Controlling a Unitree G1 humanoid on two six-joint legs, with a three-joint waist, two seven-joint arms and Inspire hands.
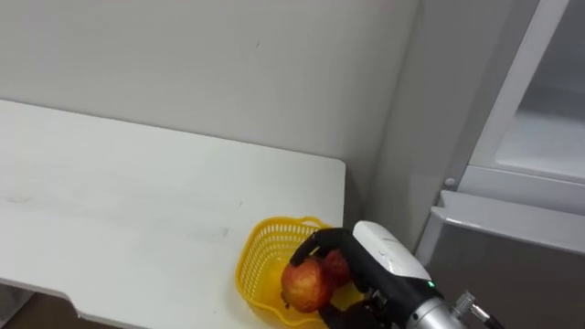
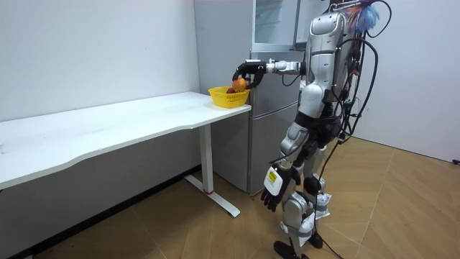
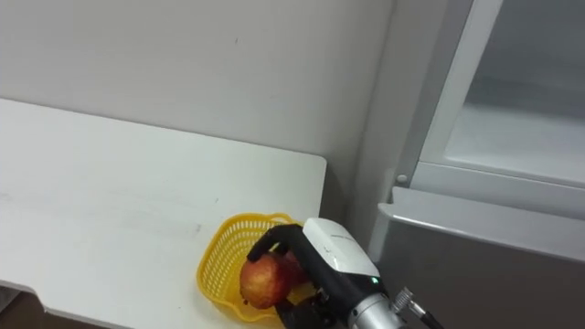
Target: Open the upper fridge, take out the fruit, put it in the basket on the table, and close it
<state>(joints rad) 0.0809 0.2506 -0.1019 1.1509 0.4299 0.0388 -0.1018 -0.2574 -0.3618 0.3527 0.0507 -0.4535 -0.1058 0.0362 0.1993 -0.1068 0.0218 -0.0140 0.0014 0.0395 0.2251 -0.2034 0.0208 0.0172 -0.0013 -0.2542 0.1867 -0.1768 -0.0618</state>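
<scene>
Two apples (image 1: 306, 283), one yellow basket (image 1: 259, 245), one white table (image 1: 137, 183), one grey fridge (image 1: 512, 265), two hands.

One apple is round, red with yellow patches and a shiny skin. It sits in the right hand (image 1: 377, 252), low over the 4 o'clock side of the basket and inside the rim line. Whether it touches the basket floor can't be told. A second red patch shows just behind the apple at its 1 o'clock; that is the other apple.

The right hand's dark fingers (image 1: 322, 243) are curled over the top of the apple and the thumb comes up from below, so the grip is closed round it. The arm comes in from 5 o'clock in the eye views.

The basket is open-mesh plastic and stands on the table's near right corner, at 6 o'clock in the eye views. The fridge is at 3 o'clock, its upper door open with a pale interior showing.

In the room view the robot stands upright in front of the fridge. The left hand (image 2: 273, 191) hangs by the thigh with its fingers relaxed, holding nothing.
</scene>
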